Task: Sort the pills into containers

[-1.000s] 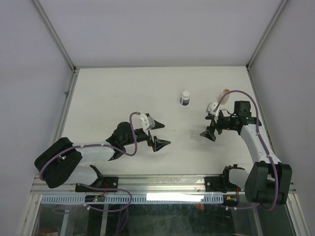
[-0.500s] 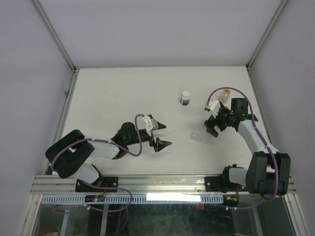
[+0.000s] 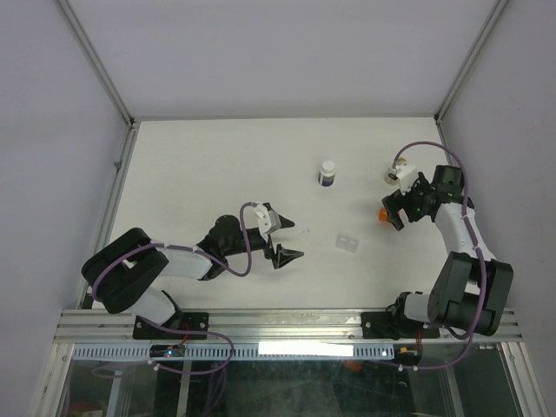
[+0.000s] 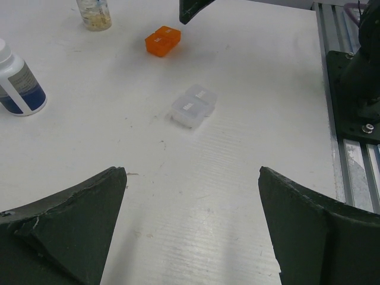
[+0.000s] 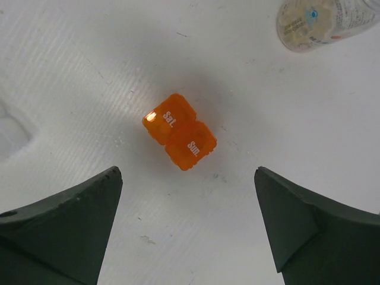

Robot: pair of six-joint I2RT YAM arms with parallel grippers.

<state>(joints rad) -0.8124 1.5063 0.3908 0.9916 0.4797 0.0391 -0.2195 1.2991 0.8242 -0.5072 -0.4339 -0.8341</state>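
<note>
A flat clear two-cell box (image 3: pixel 348 242) lies on the white table between the arms; it also shows in the left wrist view (image 4: pixel 193 106). A tan-tinted clear vial (image 4: pixel 95 13) stands far off and shows lying at the top right of the right wrist view (image 5: pixel 326 21); in the top view the right wrist partly hides it. An orange two-cell box (image 5: pixel 179 131) marked "Sat." and "Sun." lies shut just ahead of my open, empty right gripper (image 5: pixel 187 225) (image 3: pixel 391 211). My left gripper (image 3: pixel 285 240) (image 4: pixel 193 225) is open and empty, left of the clear box. No loose pills show.
A white bottle with a blue label (image 3: pixel 327 173) stands at the far middle, also in the left wrist view (image 4: pixel 18 83). The orange box shows in the top view (image 3: pixel 382 215) and left wrist view (image 4: pixel 162 41). A metal rail (image 4: pixel 350 89) runs along the near edge.
My right arm swung away from the table's middle toward the far right, uncovering the clear box, and now hangs over the orange box. My left arm shifted slightly.
</note>
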